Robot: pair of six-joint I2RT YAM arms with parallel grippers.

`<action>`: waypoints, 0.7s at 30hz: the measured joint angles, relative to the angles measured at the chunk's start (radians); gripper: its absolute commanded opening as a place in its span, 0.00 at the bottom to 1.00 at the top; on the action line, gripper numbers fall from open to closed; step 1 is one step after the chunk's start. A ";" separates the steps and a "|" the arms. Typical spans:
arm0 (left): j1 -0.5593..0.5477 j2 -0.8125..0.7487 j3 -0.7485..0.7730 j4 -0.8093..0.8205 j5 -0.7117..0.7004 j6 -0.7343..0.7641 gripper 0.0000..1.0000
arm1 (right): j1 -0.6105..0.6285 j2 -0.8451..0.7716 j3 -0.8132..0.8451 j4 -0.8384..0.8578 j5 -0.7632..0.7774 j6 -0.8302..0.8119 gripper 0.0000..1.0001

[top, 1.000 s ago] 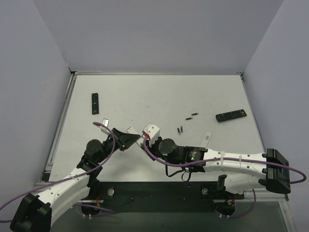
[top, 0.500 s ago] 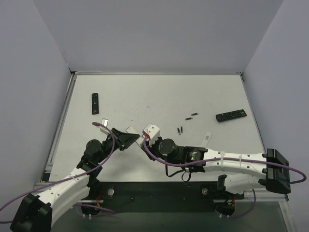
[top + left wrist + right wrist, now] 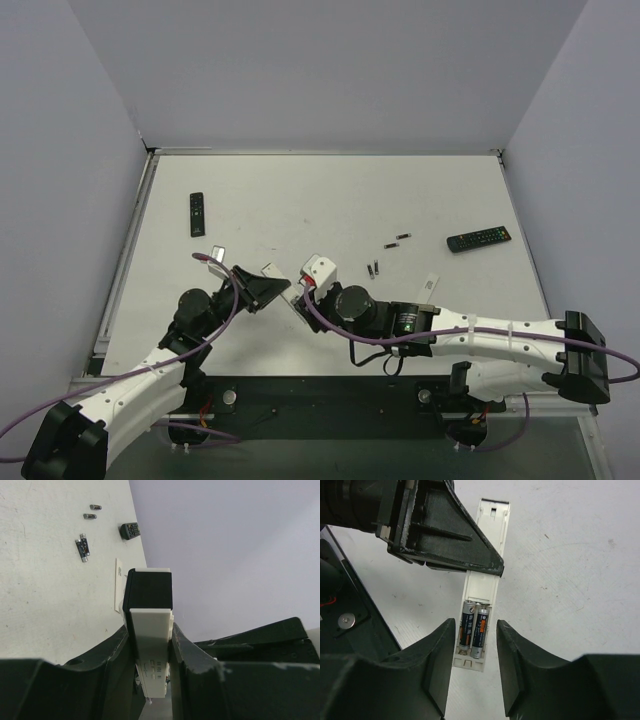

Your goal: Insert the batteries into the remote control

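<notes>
White remote point(image 3: 492, 530) inside left pincer

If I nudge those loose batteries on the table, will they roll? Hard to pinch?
The loose batteries are smooth cylinders lying sideways on the flat table, so a nudge would probably roll them. Far thinner than the black remote nearby, they may slip from a pinch. Probably rigid.

remote control point(image 3: 495, 530): white | batteries point(image 3: 474, 630): black, orange and blue labels | table point(image 3: 570, 555): speckled white
</notes>
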 measured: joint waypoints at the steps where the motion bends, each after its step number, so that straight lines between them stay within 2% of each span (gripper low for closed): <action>1: 0.000 0.000 0.000 -0.004 0.005 0.006 0.00 | 0.000 -0.014 0.003 -0.013 0.000 -0.007 0.37; 6: 0.000 0.004 0.004 -0.028 0.039 0.036 0.00 | 0.000 -0.084 0.058 -0.087 0.000 -0.058 0.45; 7: 0.001 0.008 0.007 -0.030 0.047 0.041 0.00 | 0.000 -0.092 0.078 -0.108 -0.001 -0.079 0.50; 10: 0.001 0.025 0.024 -0.036 0.074 0.055 0.00 | 0.000 -0.101 0.132 -0.163 -0.023 -0.182 0.53; 17: 0.001 0.068 0.073 -0.046 0.148 0.088 0.00 | 0.000 -0.105 0.155 -0.293 -0.104 -0.378 0.53; 21: 0.001 0.093 0.098 -0.053 0.198 0.106 0.00 | -0.005 -0.134 0.141 -0.310 -0.169 -0.478 0.49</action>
